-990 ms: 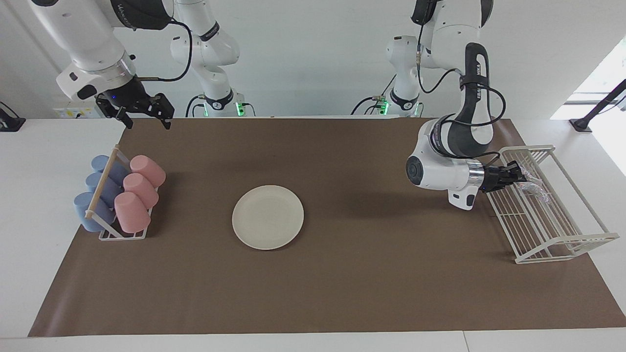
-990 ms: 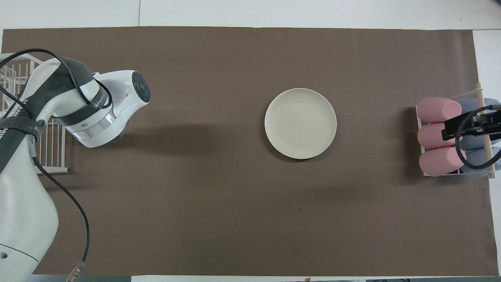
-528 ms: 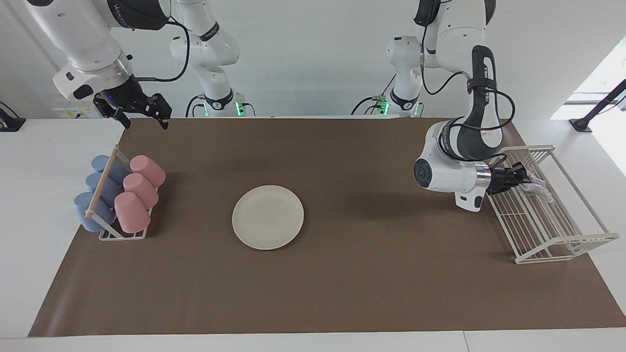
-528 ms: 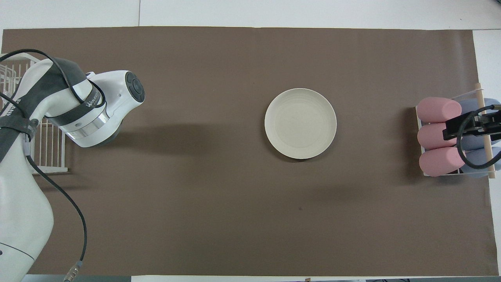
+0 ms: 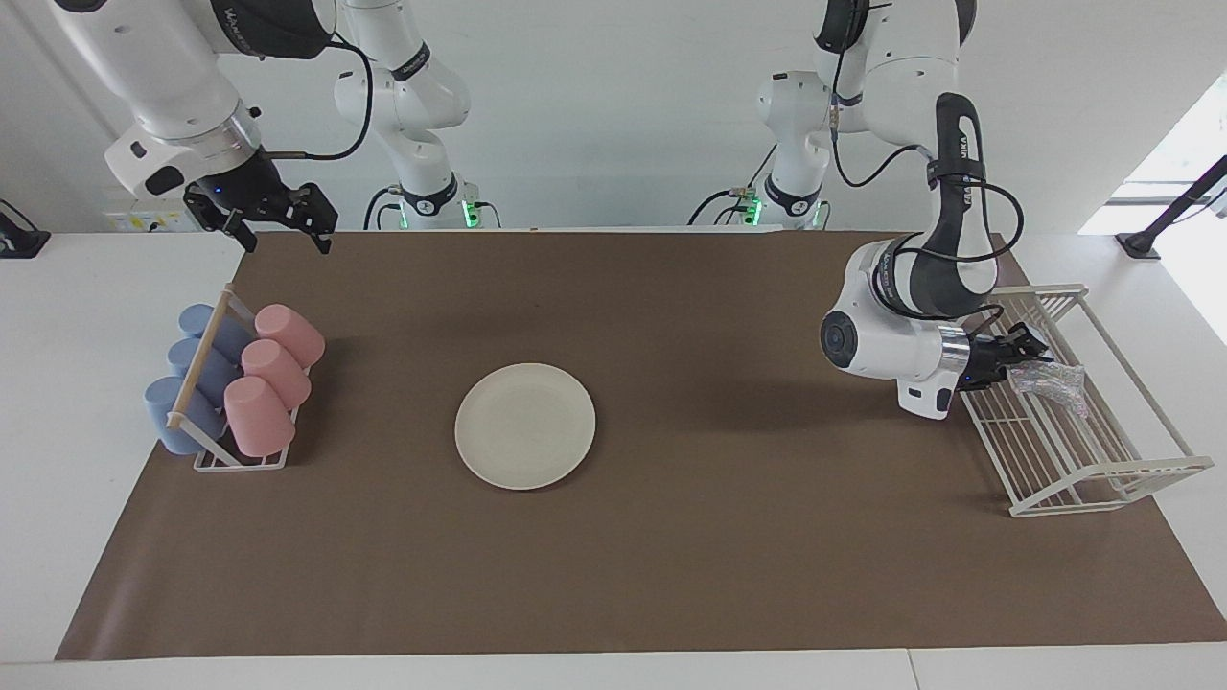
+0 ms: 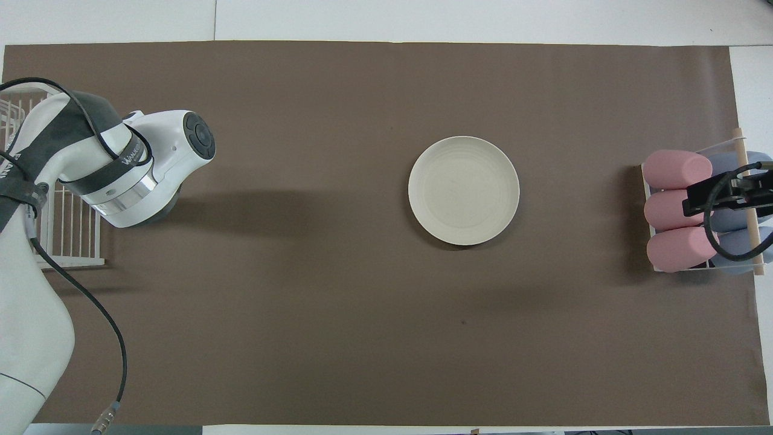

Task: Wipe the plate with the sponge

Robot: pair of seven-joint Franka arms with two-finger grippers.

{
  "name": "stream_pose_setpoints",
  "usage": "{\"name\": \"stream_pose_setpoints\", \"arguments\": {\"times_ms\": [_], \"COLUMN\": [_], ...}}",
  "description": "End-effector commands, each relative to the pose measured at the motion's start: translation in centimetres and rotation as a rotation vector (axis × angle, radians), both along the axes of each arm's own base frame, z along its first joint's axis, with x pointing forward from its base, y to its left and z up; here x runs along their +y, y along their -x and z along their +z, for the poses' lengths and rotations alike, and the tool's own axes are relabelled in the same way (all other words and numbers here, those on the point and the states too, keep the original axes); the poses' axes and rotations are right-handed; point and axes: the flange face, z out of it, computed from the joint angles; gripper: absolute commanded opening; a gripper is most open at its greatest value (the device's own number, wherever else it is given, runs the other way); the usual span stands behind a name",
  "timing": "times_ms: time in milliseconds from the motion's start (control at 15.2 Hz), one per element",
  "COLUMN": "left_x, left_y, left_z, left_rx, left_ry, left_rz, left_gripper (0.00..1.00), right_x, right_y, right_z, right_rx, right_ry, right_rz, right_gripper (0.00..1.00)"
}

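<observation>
The cream plate [image 5: 525, 425] lies flat in the middle of the brown mat; it also shows in the overhead view [image 6: 464, 190]. The silvery glittery sponge [image 5: 1052, 381] lies in the white wire rack [image 5: 1102, 474] at the left arm's end of the table. My left gripper [image 5: 1024, 356] reaches sideways into the rack and its tips are at the sponge. In the overhead view the left arm's own wrist [image 6: 151, 169] hides the gripper and the sponge. My right gripper [image 5: 288, 238] is open and empty, held in the air over the mat's edge by the cup rack, and waits; it shows in the overhead view [image 6: 728, 196].
A small rack [image 5: 240, 458] holds pink cups [image 5: 259, 416] and blue cups [image 5: 173, 414] lying on their sides at the right arm's end of the table. The brown mat [image 5: 671, 556] covers most of the white table.
My left arm has moved its wrist toward the wire rack and a little down. The sponge now sits lower in the rack. My right gripper has stayed still.
</observation>
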Motion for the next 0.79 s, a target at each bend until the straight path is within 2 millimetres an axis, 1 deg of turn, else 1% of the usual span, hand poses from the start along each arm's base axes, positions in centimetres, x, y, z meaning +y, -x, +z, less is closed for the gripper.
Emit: {"name": "stream_pose_setpoints", "arguments": {"times_ms": [0, 264, 396, 462, 528, 594, 660, 726], "left_x": [0.1, 0.0, -0.2, -0.6, -0.8, -0.7, -0.1, -0.2], "left_y": [0.1, -0.1, -0.2, -0.3, -0.5, -0.7, -0.7, -0.4], "left_z": [-0.1, 0.1, 0.8, 1.9, 3.9, 6.6, 8.7, 10.7], "left_rx": [-0.016, -0.018, -0.007, 0.0, 0.011, 0.015, 0.024, 0.028], "left_ry": [0.02, 0.025, 0.04, 0.079, 0.144, 0.224, 0.286, 0.33], "left_rz": [-0.008, -0.015, -0.022, -0.023, -0.018, -0.002, 0.01, 0.007], "left_gripper": [0.91, 0.95, 1.0, 1.0, 1.0, 1.0, 1.0, 1.0], "right_x": [0.4, 0.5, 0.5, 0.6, 0.5, 0.5, 0.6, 0.6], "right_y": [0.0, 0.0, 0.0, 0.0, 0.0, 0.0, 0.0, -0.1], "right_z": [0.4, 0.3, 0.3, 0.4, 0.4, 0.4, 0.4, 0.4], "right_rx": [-0.018, -0.015, -0.015, -0.017, -0.018, -0.018, -0.02, -0.02], "right_ry": [-0.016, -0.016, -0.016, -0.016, -0.014, -0.014, -0.014, -0.014], "right_rz": [-0.01, -0.009, -0.01, -0.009, -0.01, -0.01, -0.009, -0.009], "right_gripper": [1.0, 1.0, 1.0, 1.0, 1.0, 1.0, 1.0, 1.0]}}
